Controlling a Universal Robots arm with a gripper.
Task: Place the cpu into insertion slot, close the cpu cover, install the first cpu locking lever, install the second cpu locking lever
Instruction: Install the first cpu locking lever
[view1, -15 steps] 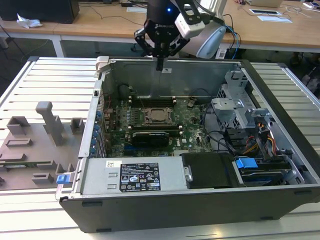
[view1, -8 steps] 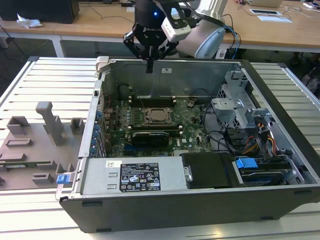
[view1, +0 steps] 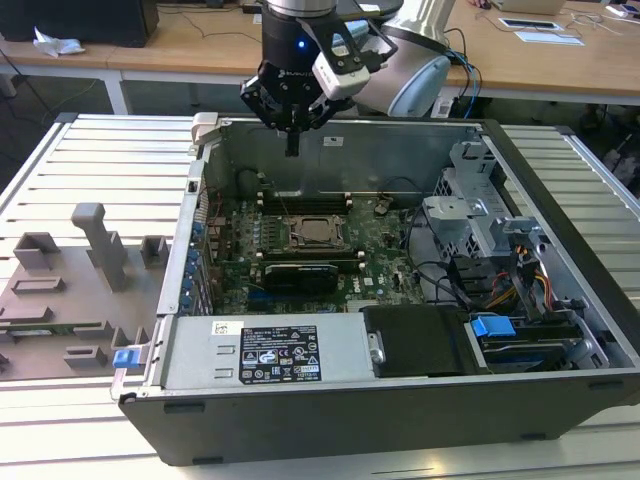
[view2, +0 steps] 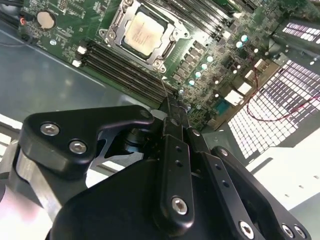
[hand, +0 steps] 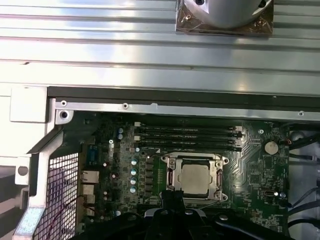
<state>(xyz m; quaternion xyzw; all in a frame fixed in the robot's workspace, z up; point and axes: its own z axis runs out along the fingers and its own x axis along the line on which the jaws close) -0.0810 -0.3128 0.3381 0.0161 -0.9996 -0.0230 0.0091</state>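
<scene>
The hand hangs over the case in front of its far wall, fingers pressed together on nothing; open air surrounds it, and the case's interior lies open below; inside the case, the cpu, dull silver and square, sits in the insertion slot on the green motherboard, framed by the grey cpu cover.
</scene>
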